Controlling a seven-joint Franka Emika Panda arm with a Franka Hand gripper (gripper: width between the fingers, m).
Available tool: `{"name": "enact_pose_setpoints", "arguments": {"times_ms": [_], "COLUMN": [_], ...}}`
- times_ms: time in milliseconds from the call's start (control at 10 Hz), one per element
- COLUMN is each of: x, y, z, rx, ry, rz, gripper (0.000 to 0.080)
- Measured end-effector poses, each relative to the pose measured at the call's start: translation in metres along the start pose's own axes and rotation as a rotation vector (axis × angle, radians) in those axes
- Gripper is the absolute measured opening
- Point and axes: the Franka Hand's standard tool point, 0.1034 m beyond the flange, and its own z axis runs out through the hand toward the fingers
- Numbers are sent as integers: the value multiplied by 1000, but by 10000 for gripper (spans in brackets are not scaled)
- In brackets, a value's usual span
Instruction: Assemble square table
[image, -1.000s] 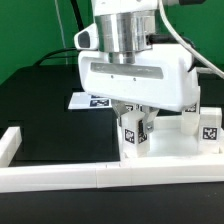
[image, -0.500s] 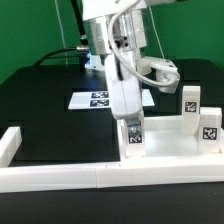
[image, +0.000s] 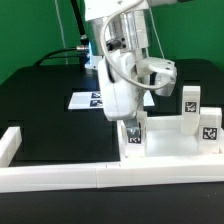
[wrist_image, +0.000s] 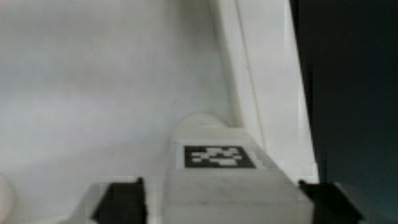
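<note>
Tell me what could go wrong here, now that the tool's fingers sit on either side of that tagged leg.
1. The tool looks open around the leg; lifting off-line could drag a finger against it and tilt it.
2. I can't tell whether the leg is fully seated in the tabletop, so it may come loose.

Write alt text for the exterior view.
A white robot gripper hangs over a tagged white table leg standing in the near corner of the square tabletop. Two more tagged legs stand toward the exterior view's right, and a marker board lies behind.
</note>
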Motion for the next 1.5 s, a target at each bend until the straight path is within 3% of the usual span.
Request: {"name": "enact_pose_setpoints", "arguments": {"times_ms": [100, 200, 600, 700, 900, 1000, 1100, 1200, 1300, 1400, 1500], "x": [0, 0, 1, 0, -3, -2, -3, -3, -3, 0, 2], "y": [-2, -4, -3, -6, -6, -6, -6, -6, -6, -5, -4], "z": [-1, -2, -2, -2, -1, -1, -1, -1, -1, -1, 0], "rx": [-4, -6, -9, -13, -21, -22, -21, -21, -20, -20, -20], "ry": [14, 20, 21, 52, 55, 56, 56, 56, 55, 57, 58], "rz": [-220, -383, -633, -882, -1109, -1114, -1099, -1089, -1072, -988, -900], "gripper": [622, 622, 649, 649, 649, 649, 622, 488, 488, 354, 354]}}
